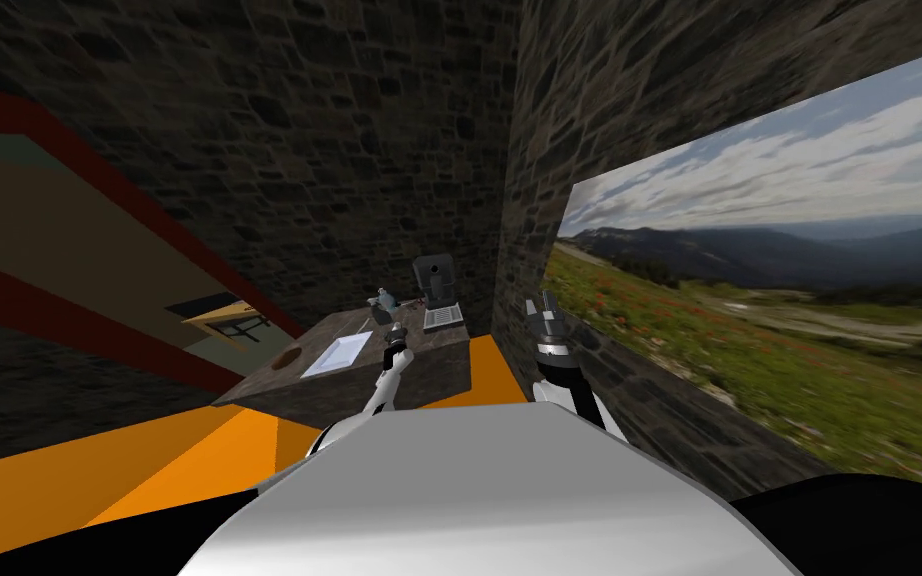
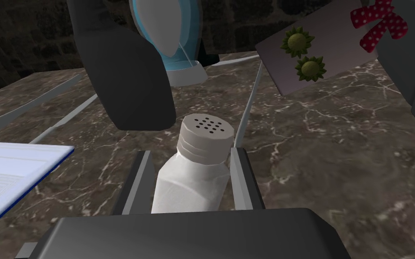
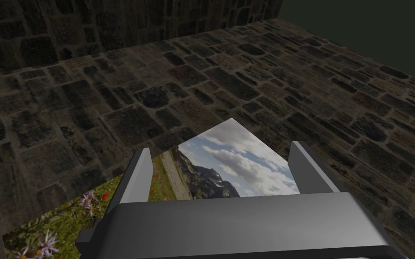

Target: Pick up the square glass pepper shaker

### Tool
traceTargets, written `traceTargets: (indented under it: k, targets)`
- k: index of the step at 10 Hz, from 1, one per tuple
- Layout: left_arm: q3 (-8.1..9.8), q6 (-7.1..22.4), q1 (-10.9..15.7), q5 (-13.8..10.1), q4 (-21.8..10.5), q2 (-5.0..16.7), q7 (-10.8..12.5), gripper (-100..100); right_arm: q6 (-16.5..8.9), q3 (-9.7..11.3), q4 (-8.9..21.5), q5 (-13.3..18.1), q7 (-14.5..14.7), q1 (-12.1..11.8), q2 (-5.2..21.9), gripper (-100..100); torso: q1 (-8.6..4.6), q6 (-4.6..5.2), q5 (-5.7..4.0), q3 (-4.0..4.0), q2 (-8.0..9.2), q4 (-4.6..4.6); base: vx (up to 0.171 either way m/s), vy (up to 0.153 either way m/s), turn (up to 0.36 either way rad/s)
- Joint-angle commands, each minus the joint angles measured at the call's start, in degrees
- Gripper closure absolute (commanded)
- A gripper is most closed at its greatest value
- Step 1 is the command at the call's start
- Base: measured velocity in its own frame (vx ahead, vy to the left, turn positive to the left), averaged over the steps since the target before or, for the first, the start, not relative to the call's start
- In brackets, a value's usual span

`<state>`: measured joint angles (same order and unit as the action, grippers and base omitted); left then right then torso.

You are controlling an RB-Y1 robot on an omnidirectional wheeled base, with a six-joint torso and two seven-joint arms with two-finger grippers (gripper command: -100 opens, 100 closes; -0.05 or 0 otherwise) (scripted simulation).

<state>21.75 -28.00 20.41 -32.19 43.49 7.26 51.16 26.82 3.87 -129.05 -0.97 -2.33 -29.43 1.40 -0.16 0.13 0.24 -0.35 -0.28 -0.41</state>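
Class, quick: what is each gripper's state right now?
Left gripper: closed on the white square-bodied shaker with a perforated cap.
Right gripper: open, holding nothing.

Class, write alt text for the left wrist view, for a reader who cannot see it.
The left pincer is closed on a white pepper shaker with a grey, holed cap, its fingers pressing the sides, over a dark marbled table. Around it lie a printed sheet, a dark curved object and a card with a red dotted bow.
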Motion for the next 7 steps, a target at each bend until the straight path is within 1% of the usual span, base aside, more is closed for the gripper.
traceTargets:
  k: [1, 2, 3, 4, 5, 6, 7]
  targets:
    - [0.48, 1.1, -1.6, 0.1, 2.2, -0.4, 0.4, 100, 0.0, 0.0, 0.0, 0.0, 0.0, 0.0, 0.0, 0, 0.00, 0.00, 0.00, 0.00, 0.00, 0.00, 0.024, -0.024, 0.002]
    - [2.37, 2.4, -4.1, 1.7, 4.5, -0.7, 2.4, 100, 0.0, 0.0, 0.0, 0.0, 0.0, 0.0, 0.0, 0, 0.12, -0.04, 0.05, -0.02, -0.02, -0.02, 0.030, -0.027, -0.197]
    - [2.37, 2.4, -5.2, 1.7, 6.0, -0.7, 2.4, 100, 0.0, 0.0, 0.0, 0.0, 0.0, 0.0, 0.0, 0, 0.15, 0.08, 0.17, -0.08, -0.07, -0.10, 0.025, -0.023, -0.115]
    - [4.27, 3.7, -7.6, 3.3, 8.8, -0.9, 4.5, 100, 0.0, 0.0, 0.0, 0.0, 0.0, 0.0, 0.0, 0, 0.17, 0.07, 0.20, -0.11, -0.10, -0.11, 0.037, -0.042, -0.202]
    - [4.27, 3.7, -8.7, 3.3, 9.9, -0.9, 4.5, 100, 0.0, 0.0, 0.0, 0.0, 0.0, 0.0, 0.0, 0, 0.12, 0.15, 0.30, -0.17, -0.14, -0.20, 0.034, -0.033, -0.104]
    - [6.17, 5.0, -10.8, 4.9, 12.1, -1.2, 6.6, 100, 0.0, 0.0, 0.0, 0.0, 0.0, 0.0, 0.0, 0, 0.15, 0.14, 0.34, -0.22, -0.19, -0.24, 0.043, -0.036, -0.200]
    - [6.17, 5.0, -12.2, 4.9, 13.0, -1.2, 6.6, 100, 0.0, 0.0, 0.0, 0.0, 0.0, 0.0, 0.0, 0, 0.12, 0.26, 0.49, -0.31, -0.26, -0.36, 0.034, -0.025, -0.119]
